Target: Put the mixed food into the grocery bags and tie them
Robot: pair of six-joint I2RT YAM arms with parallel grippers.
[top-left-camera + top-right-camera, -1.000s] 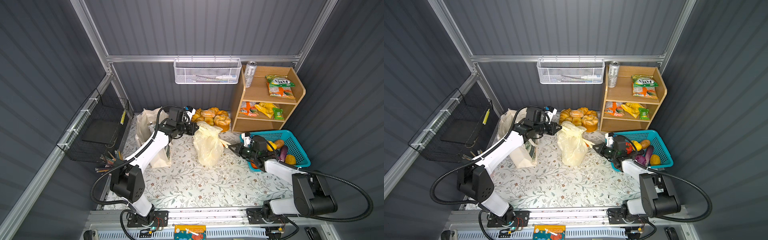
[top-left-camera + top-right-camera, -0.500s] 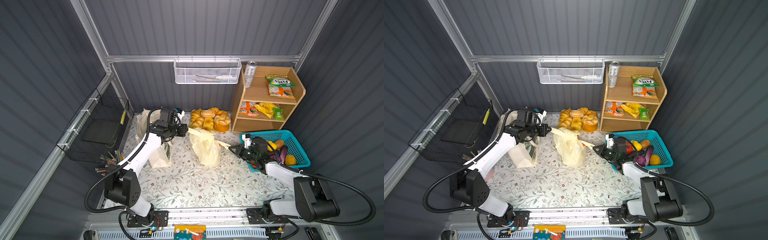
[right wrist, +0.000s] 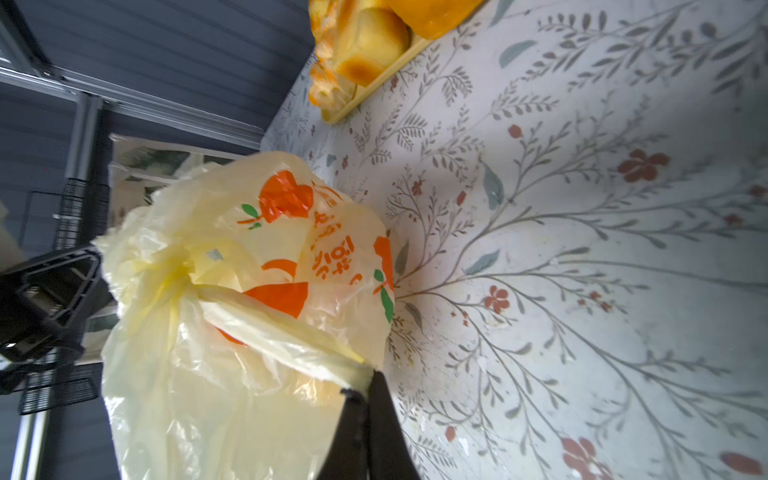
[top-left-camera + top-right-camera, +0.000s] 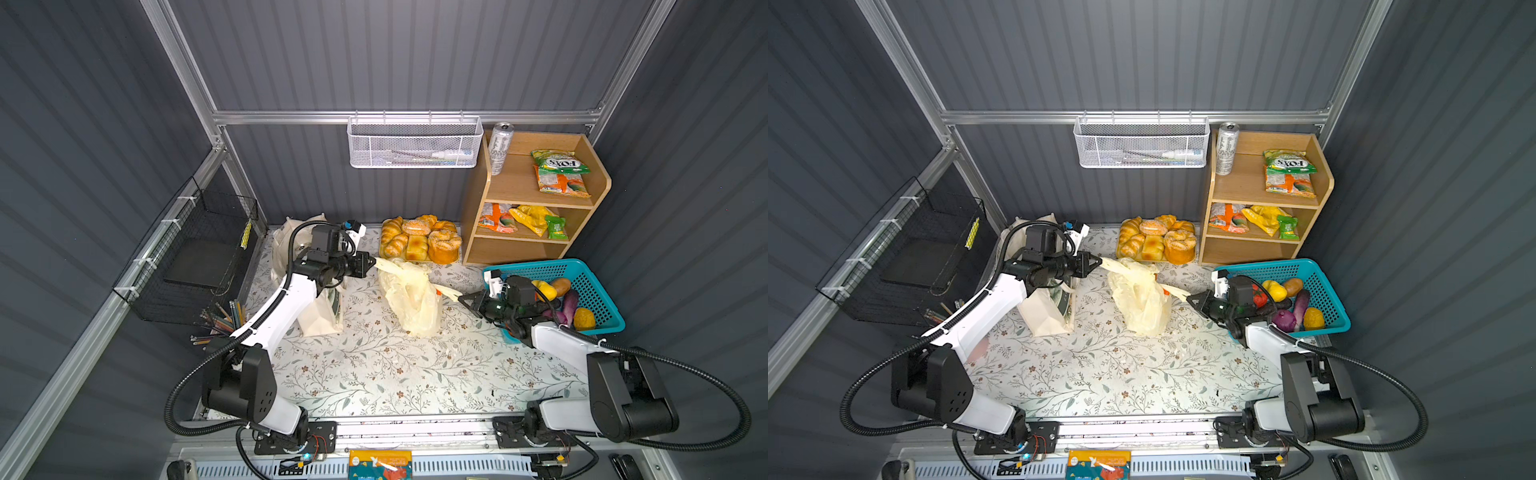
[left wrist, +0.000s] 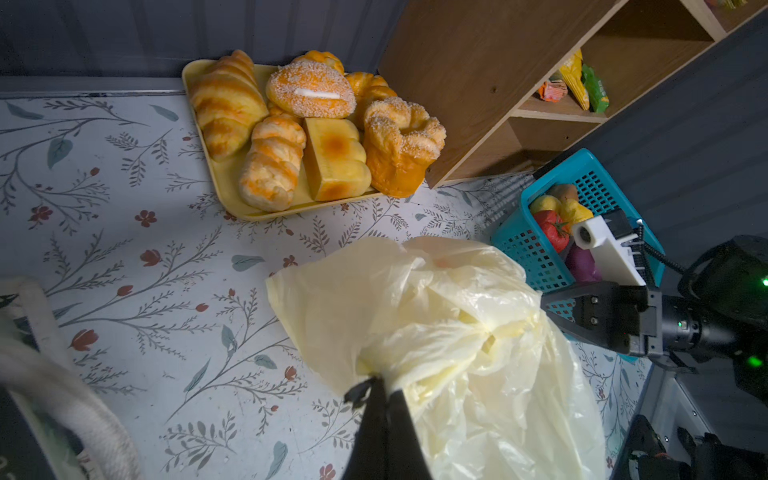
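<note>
The pale-yellow plastic grocery bag (image 4: 411, 301) (image 4: 1138, 301) with orange prints sits mid-table, its two handles drawn out to opposite sides. My left gripper (image 4: 372, 262) (image 5: 380, 380) is shut on the left handle, and my right gripper (image 4: 460, 298) (image 3: 365, 380) is shut on the right one. The handles cross in a twisted knot (image 3: 178, 286) over the bag's mouth. The cream canvas tote (image 4: 320, 309) stands under my left arm. Toy fruits and vegetables (image 4: 557, 293) lie in the teal basket (image 4: 540, 266). A white can (image 4: 500, 147) stands on the shelf top.
A yellow tray of bread (image 4: 419, 243) lies behind the bag. The wooden shelf (image 4: 519, 187) with snack packets stands at the back right. A white wire basket (image 4: 415, 147) hangs on the back wall, and a black wire basket (image 4: 195, 257) and pencils (image 4: 220, 322) are at the left.
My left gripper has drawn back to the left with its handle. The bag's top has been pulled lower and tighter. The right gripper has barely moved.
</note>
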